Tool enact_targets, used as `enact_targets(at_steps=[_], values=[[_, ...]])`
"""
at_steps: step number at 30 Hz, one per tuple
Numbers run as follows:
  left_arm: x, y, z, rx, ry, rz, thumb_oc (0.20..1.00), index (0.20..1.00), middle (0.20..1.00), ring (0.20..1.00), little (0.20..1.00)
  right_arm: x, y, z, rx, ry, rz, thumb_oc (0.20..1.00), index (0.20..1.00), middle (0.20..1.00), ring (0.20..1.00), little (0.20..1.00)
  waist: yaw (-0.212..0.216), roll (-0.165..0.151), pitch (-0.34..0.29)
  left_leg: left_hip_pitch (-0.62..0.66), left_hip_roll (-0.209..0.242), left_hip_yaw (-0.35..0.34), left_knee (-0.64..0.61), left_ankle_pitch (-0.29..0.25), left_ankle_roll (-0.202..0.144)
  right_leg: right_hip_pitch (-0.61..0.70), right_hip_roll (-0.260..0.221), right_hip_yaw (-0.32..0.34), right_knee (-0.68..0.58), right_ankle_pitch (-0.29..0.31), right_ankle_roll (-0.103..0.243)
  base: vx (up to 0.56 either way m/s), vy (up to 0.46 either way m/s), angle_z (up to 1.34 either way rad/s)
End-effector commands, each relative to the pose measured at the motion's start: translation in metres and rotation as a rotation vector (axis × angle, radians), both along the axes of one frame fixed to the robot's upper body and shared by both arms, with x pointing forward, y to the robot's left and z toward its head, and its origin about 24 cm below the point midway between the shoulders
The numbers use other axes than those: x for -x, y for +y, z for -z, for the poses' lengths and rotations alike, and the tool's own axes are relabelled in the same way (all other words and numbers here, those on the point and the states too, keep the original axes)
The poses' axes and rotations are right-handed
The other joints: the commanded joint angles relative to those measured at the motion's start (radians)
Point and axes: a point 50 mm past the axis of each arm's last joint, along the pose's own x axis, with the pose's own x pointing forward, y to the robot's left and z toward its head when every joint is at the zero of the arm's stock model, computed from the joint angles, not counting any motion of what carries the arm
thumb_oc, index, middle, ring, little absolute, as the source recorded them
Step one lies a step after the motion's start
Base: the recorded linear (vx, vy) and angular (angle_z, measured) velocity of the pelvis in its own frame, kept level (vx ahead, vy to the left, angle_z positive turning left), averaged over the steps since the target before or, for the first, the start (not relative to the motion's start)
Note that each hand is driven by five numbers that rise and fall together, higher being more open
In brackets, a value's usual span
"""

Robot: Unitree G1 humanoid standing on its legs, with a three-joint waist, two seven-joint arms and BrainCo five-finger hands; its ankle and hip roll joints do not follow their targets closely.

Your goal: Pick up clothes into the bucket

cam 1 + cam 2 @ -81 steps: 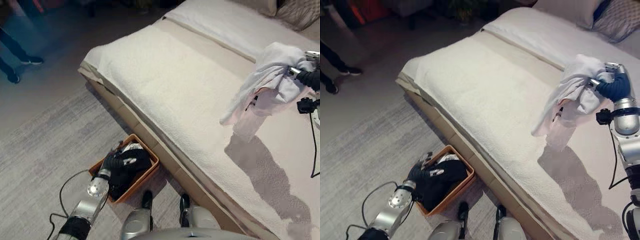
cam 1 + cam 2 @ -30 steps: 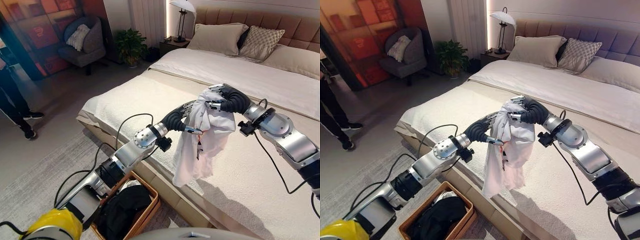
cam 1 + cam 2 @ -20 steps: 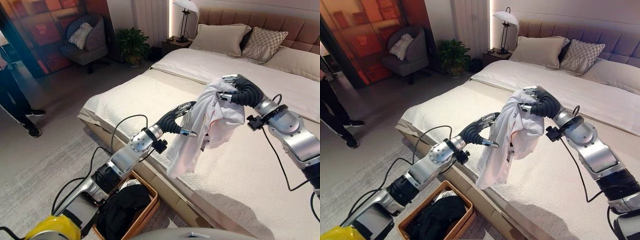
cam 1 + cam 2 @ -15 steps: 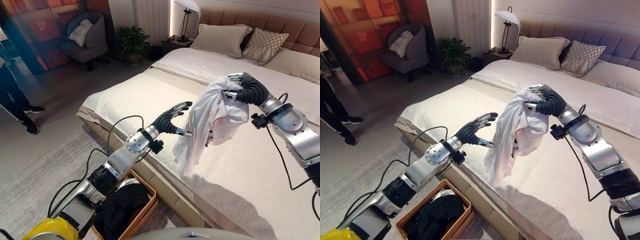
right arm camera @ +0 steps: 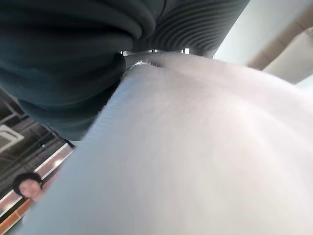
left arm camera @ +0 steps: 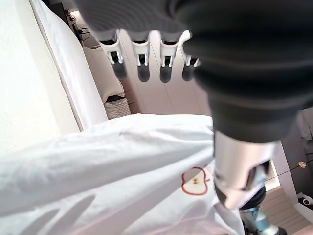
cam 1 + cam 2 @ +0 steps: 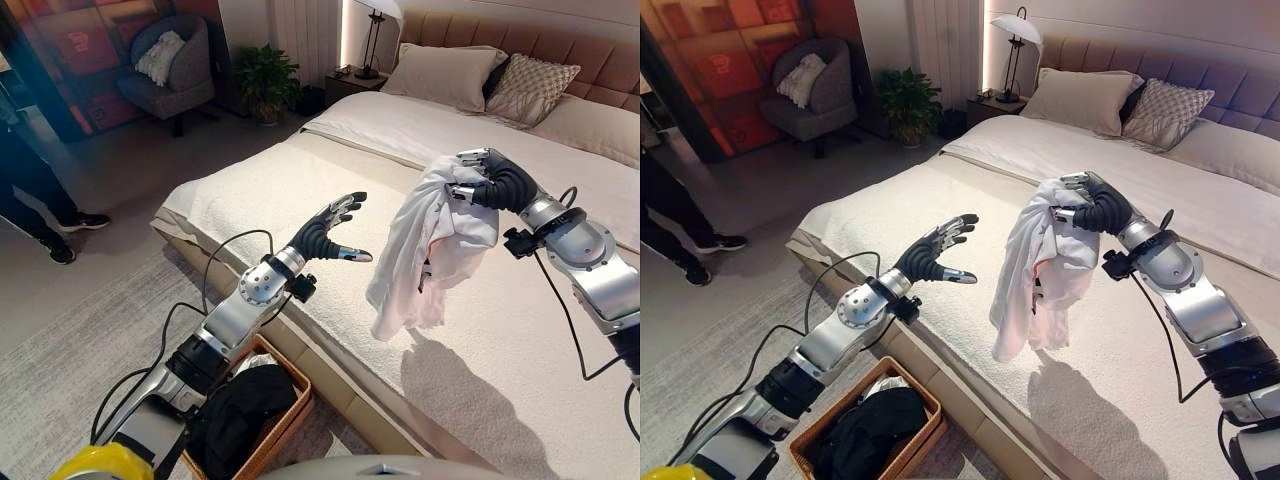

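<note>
Clothing, one white crumpled cotton garment [image 7: 425,245], hangs high over the cream bed [image 7: 300,190] from our right hand [image 7: 1097,208], curled round it, while our left hand [image 7: 932,252] waits spread beside it, seemingly to guide it toward the brown wicker bucket [image 7: 934,412].

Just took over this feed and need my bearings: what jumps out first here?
The white shirt hangs above the bed, bunched in the right hand. The left hand is held open beside it, fingers spread, apart from the cloth. On the floor by the bed's edge sits the basket with dark clothes inside.
</note>
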Motion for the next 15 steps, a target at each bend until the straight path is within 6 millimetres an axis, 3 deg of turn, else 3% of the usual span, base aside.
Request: enact_targets(at_steps=[1, 15], values=[[-0.005, -0.007, -0.005, 0.022, -0.04, -0.002, 1.0, 1.0, 1.0, 1.0, 1.0, 0.006, 0.011, -0.036, -0.114, -0.143, -0.103, 0.2, 0.2, 0.2, 0.2, 0.2, 0.013, -0.063, -0.085, -0.051, 0.008, 0.002, 0.094, -0.092, -0.009, -0.063, -0.063, 0.021, 0.088, -0.005, 0.054, 0.0, 0.0, 0.0], [-0.005, -0.046, -0.004, -0.005, 0.002, 0.149, 1.0, 1.0, 1.0, 1.0, 1.0, 0.015, 0.051, -0.053, -0.204, -0.185, -0.322, 0.2, 0.2, 0.2, 0.2, 0.2, -0.003, -0.059, -0.081, -0.061, 0.005, 0.003, 0.097, -0.083, -0.005, -0.076, -0.062, 0.028, 0.092, 0.001, 0.055, 0.0, 0.0, 0.0]])
